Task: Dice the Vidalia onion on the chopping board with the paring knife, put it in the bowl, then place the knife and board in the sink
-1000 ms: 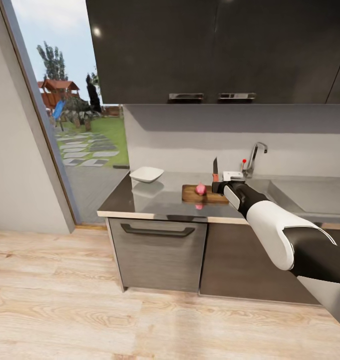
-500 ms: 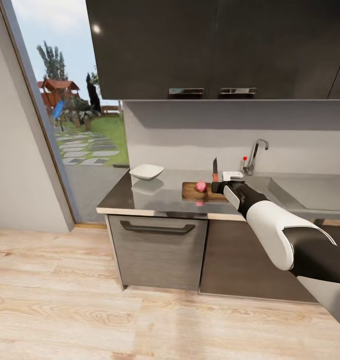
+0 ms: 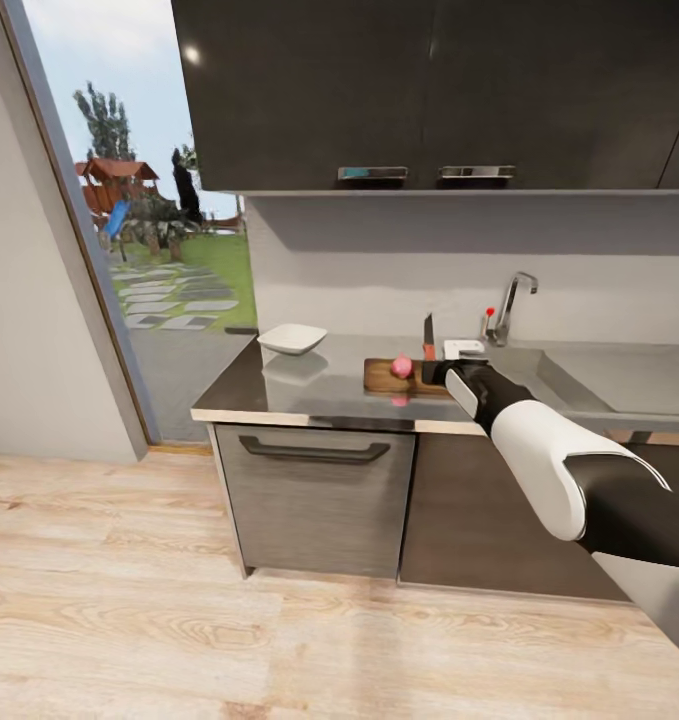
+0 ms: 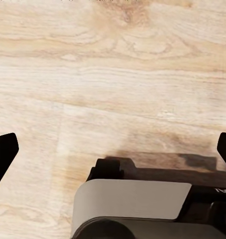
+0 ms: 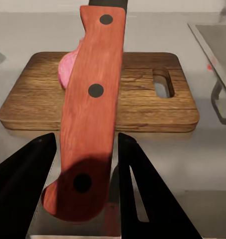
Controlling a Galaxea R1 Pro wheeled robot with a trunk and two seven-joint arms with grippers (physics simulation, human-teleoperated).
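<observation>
Two black fingers (image 5: 142,199) of the right end effector (image 5: 85,194) clamp the paring knife (image 5: 90,109) upright just before the chopping board (image 5: 142,107); the head view adds the whole pink onion (image 3: 402,367) on it, the bowl (image 3: 292,340) beyond. Left end effector (image 4: 113,149) spread apart over the floor (image 4: 93,74).

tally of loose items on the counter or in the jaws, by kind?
chopping board: 1
Vidalia onion, whole and pink, on the board: 1
paring knife, held in the right gripper: 1
bowl: 1
Total: 4
</observation>
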